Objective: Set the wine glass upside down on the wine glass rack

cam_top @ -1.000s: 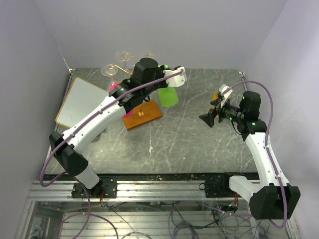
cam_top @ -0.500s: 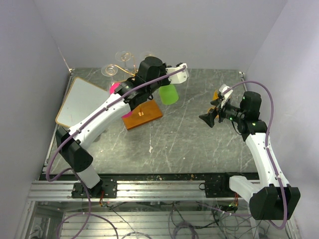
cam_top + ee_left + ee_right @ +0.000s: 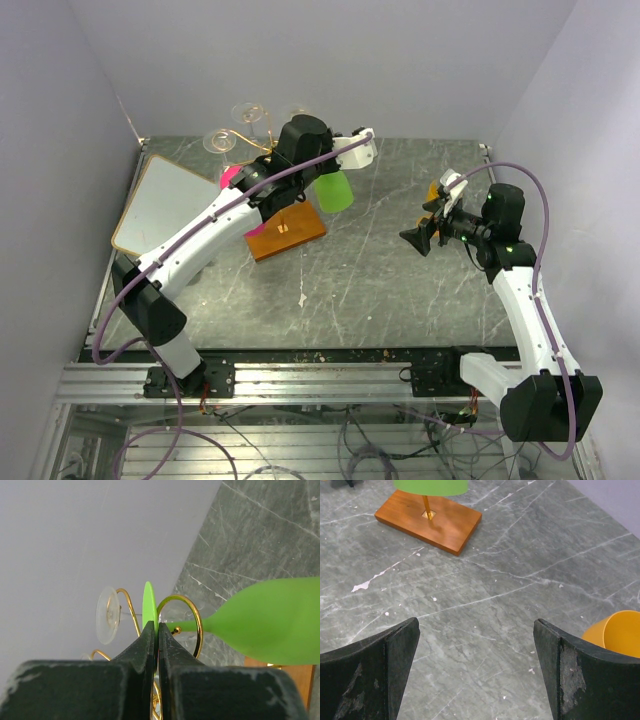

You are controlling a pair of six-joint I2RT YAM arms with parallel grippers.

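The green wine glass hangs upside down, bowl down. My left gripper is shut on its flat foot. Its stem lies inside a gold loop of the wine glass rack. In the top view the green bowl hangs just right of the rack's orange-brown base, under my left wrist. My right gripper is open and empty, above bare table right of the rack; it also shows in the top view.
Clear glasses hang on the rack, their feet showing at the back; one foot is left of my fingers. A pink glass hangs on the rack's left. A white board lies far left. An orange cup stands by my right gripper.
My left arm has barely moved, still holding the green glass; the bowl hangs almost where it did. The right arm has not moved.
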